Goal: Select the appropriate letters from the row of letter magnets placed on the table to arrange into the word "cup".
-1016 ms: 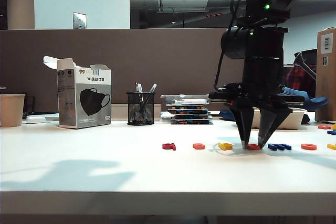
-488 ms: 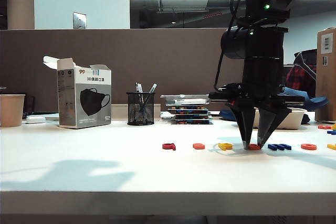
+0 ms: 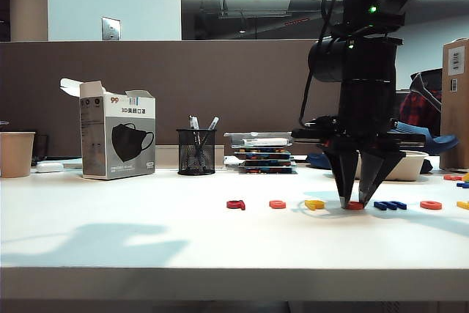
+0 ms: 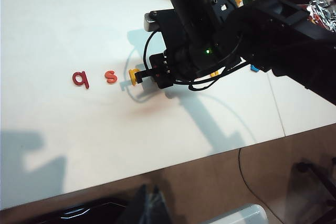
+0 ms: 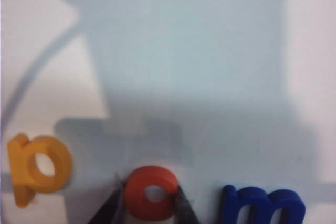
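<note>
The small flat orange plastic letter "o" (image 5: 151, 193) lies flat on the white smooth table (image 3: 146, 232), between a yellow plastic "p" (image 5: 39, 167) and a blue plastic "m" (image 5: 262, 205).

Right gripper (image 3: 354, 203) is down on the tabletop (image 3: 146, 232), fingertips straddling the orange letter (image 3: 355, 205) in the row.

white table (image 3: 110, 254), row of letter magnets (image 3: 277, 204), mask box (image 3: 117, 135)
</note>
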Controlling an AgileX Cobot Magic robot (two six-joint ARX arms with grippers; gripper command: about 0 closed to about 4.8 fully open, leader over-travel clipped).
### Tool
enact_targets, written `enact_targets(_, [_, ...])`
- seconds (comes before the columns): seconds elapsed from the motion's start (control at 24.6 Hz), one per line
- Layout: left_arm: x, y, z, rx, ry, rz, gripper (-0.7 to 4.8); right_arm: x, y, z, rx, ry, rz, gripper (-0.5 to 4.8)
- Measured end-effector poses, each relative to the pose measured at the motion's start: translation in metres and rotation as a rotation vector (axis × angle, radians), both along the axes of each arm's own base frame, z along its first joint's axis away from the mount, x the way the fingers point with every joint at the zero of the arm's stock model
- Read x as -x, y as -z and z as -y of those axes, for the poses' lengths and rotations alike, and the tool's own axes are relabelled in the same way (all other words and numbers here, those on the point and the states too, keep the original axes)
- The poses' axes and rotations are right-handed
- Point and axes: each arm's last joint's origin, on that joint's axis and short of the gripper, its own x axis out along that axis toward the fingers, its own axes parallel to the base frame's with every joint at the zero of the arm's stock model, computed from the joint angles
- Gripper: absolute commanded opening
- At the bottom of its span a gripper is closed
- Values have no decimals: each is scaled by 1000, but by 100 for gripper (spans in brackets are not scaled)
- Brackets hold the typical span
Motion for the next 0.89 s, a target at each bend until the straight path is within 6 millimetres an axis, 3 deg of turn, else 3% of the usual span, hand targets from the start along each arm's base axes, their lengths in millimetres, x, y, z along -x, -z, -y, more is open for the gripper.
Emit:
enact_targets(0.65, [0,0,0,0,0,0,-5,-1,-2,-1,-2,-1,-9,94])
enact_targets(0.89, [0,0,0,0,0,0,-5,-10,-23,-4,-20,2,29,94])
